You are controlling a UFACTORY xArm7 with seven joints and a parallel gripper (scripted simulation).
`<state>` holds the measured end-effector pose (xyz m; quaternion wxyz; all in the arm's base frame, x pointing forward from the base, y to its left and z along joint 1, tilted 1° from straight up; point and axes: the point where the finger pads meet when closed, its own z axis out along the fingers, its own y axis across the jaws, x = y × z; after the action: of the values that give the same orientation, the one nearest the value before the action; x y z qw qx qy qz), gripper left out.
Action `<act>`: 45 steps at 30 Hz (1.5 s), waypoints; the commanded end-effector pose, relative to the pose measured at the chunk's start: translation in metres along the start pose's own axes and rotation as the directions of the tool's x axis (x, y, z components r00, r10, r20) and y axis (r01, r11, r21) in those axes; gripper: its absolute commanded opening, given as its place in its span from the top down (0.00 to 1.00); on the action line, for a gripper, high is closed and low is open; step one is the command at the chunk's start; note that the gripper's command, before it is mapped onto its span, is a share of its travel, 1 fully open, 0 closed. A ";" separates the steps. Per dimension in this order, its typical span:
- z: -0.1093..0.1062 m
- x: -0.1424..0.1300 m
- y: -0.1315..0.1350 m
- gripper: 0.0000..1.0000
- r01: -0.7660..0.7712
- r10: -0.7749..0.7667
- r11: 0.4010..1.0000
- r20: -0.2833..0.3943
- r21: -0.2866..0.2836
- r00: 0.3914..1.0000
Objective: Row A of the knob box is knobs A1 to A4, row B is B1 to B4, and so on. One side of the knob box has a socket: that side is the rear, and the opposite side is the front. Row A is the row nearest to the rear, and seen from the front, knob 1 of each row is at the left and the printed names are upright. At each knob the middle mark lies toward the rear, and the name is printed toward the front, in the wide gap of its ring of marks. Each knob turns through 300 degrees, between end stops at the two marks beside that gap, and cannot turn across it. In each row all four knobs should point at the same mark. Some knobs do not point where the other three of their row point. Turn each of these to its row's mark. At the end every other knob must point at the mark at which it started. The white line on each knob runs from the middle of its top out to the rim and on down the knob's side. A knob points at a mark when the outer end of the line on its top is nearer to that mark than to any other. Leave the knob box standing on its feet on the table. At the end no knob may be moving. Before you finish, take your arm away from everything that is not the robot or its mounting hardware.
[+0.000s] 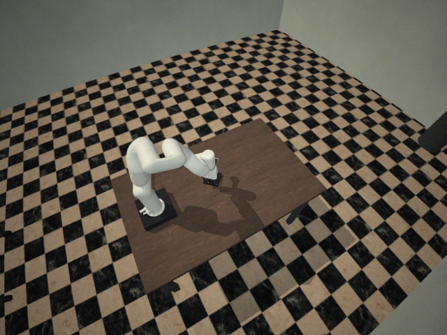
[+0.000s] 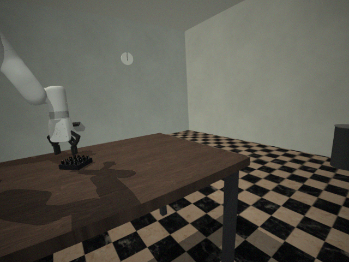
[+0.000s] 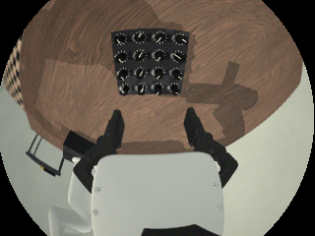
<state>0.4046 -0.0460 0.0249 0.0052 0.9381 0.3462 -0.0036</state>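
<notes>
Black knob box (image 1: 206, 182) (image 2: 68, 166) (image 3: 150, 48), white-lined knobs (image 3: 158, 57)

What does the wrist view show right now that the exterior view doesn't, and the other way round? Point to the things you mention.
Only the wrist view: the knob box's top face-on, its knobs in a four-by-four grid with white lines, and the black base block (image 3: 78, 144).
Only the exterior view: the round white wall disc (image 2: 126, 58) and a dark grey cylinder (image 2: 340, 146).
Both: the knob box (image 2: 73, 165) (image 3: 150, 47) on the wooden table (image 2: 157, 158) (image 3: 89, 88), and the open gripper (image 2: 65, 153) (image 3: 154, 116).
</notes>
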 end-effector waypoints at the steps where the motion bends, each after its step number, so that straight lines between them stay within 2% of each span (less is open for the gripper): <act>1: -0.001 -0.006 0.001 0.00 0.000 0.000 1.000 -0.003 -0.003 1.000; 14: -0.001 -0.018 0.001 0.00 0.000 0.000 1.000 -0.003 -0.003 1.000; 45: -0.001 -0.018 0.001 0.00 0.000 0.000 1.000 -0.003 -0.003 1.000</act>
<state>0.3897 -0.0579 0.0252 0.0050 0.9380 0.3464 -0.0033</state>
